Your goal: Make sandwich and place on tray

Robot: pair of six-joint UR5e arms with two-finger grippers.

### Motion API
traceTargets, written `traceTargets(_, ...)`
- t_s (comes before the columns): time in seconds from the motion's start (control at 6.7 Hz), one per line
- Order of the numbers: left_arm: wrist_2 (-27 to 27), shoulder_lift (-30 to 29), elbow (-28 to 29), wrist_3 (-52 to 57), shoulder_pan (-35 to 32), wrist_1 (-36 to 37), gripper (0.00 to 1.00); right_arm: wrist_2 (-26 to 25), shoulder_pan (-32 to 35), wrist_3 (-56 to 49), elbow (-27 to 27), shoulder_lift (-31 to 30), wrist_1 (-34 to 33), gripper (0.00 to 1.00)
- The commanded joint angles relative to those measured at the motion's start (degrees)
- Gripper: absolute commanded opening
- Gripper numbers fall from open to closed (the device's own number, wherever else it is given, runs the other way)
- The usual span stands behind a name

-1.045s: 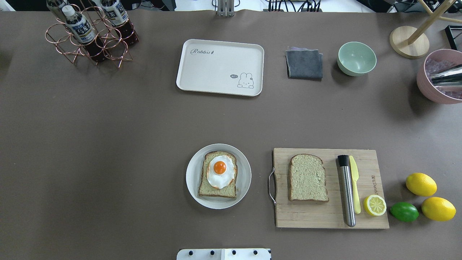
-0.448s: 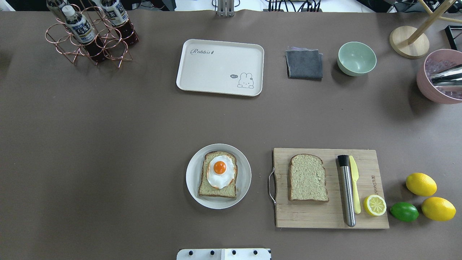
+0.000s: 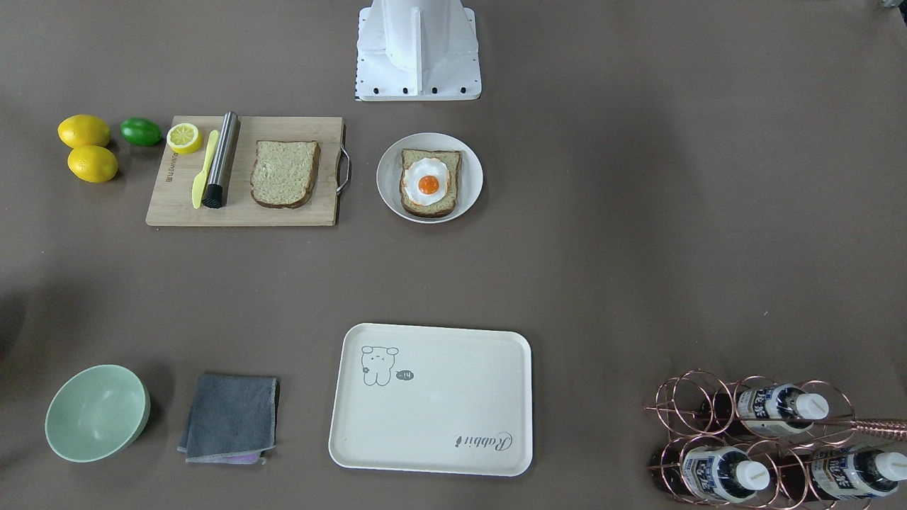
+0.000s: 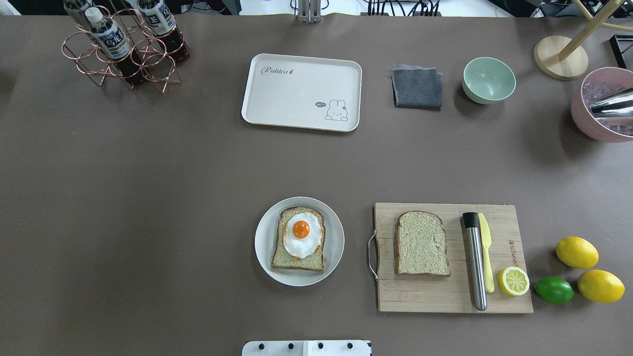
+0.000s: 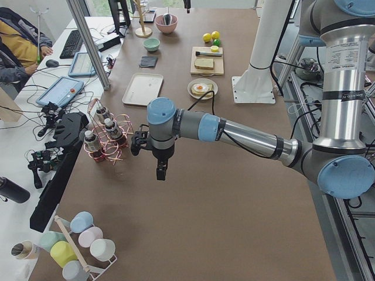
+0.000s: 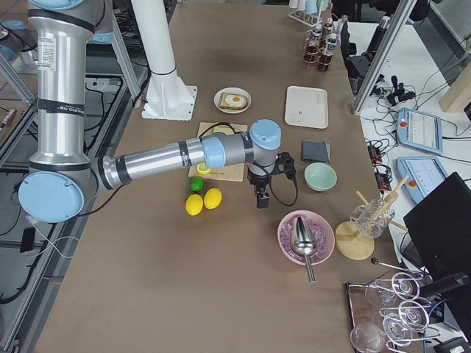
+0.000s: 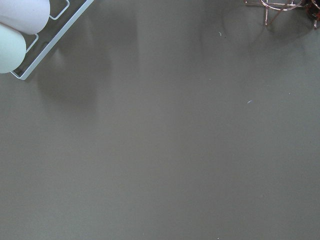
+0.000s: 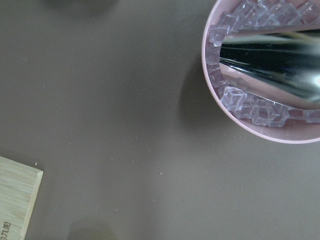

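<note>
The overhead view looks down from the robot's edge of the desk (image 4: 148,173), the front-facing one from the opposite edge, both sharing the tray (image 4: 296,94) and plate (image 4: 262,247). Side views look along the desk from its two ends; wrist cameras face straight down, close above its surface.

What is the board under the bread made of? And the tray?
The board looks like wood: pale tan, matt, with straight grain strips. The tray is probably plastic: smooth, cream, rounded corners, printed drawing; I can't be sure.
</note>
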Motion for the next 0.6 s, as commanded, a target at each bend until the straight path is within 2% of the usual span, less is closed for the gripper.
traceTargets(0.0, 0.0, 0.62, -0.04, 0.0, 0.02, -0.07, 0.98, 0.14, -2.02, 6.13, 1.99, 1.32, -0.06, 1.0)
traceTargets(0.15, 0.0, 0.63, 0.05, 0.0, 0.1, -0.07, 0.98, 1.18, -3.15, 7.27, 2.08, 1.41, 0.03, 1.0)
traceTargets(0.3, 0.0, 0.63, -0.04, -0.08, 0.11, -0.16, 0.98, 2.93, -4.64, 12.5, 2.17, 3.07, 0.03, 0.99)
traceTargets(0.45, -0.09, 0.63, -0.13, -0.08, 0.11, -0.08, 0.98, 2.6, -7.44, 19.08, 2.43, 4.74, 1.6, 0.95)
